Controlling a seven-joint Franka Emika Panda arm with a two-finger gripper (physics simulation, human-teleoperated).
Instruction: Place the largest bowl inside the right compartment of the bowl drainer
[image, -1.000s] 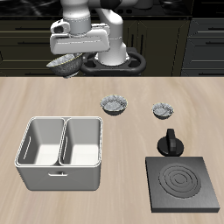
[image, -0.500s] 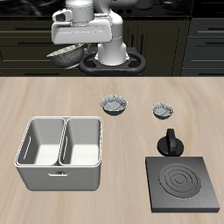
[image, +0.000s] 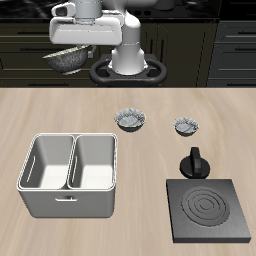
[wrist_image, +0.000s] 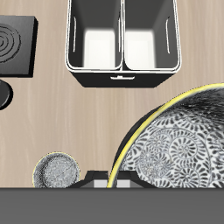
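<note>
My gripper is shut on the rim of the largest bowl, a grey-white speckled fluted bowl. It holds the bowl tilted, high above the table's back edge. The bowl fills much of the wrist view. The bowl drainer is a light grey tub with two deep wells near the table's front edge; it also shows in the wrist view. Its right compartment is the well farther from the stove, seen in the wrist view too. Both wells hold nothing.
Two smaller fluted bowls sit mid-table; one shows in the wrist view. A black square stove plate lies by the front edge, with a black knob behind it.
The gripper has risen with the bowl and shifted sideways, away from the stove side, toward the line of the drainer. Nothing on the table has moved.
</note>
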